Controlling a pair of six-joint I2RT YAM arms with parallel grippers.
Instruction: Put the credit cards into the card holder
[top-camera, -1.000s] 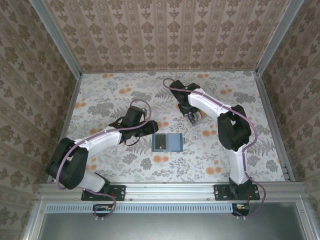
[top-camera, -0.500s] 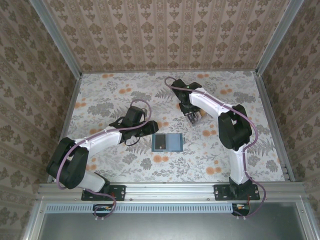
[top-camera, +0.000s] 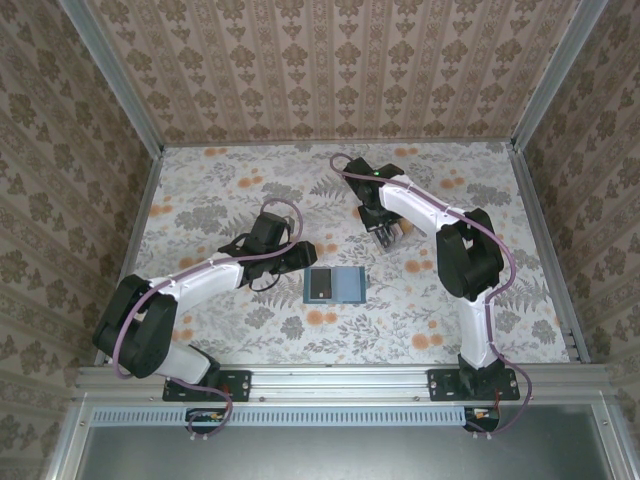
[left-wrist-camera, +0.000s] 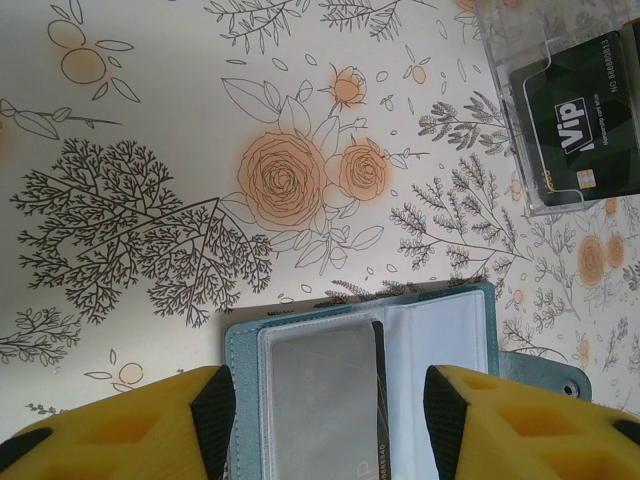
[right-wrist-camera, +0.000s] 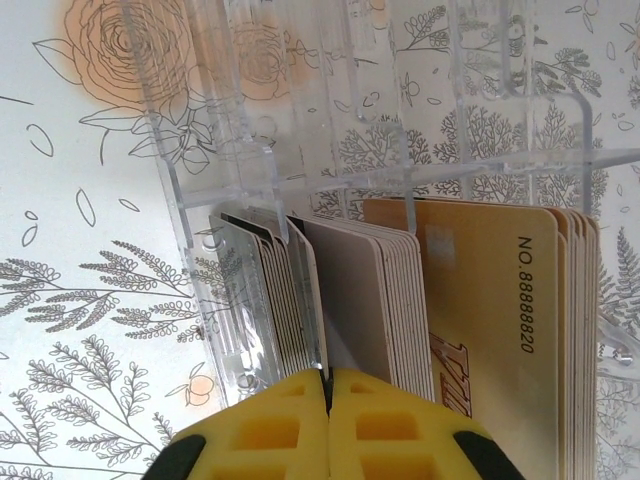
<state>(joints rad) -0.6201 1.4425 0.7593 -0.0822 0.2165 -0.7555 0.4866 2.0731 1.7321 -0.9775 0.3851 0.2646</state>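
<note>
Where the right gripper (right-wrist-camera: 325, 378) pinches, 1 white credit card (right-wrist-camera: 340, 290) stands upright.

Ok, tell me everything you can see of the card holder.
The card holder lies open and flat on the floral table, near its middle, beside the left hand. Small, teal-blue rim, leather-like. One inner face has a shiny grey see-through pocket, the other a pale one; a dark card edge shows at the fold. A teal tab with a snap sticks out at one side. The hand's open yellow fingers flank it in the wrist view; they do not touch it.
</note>
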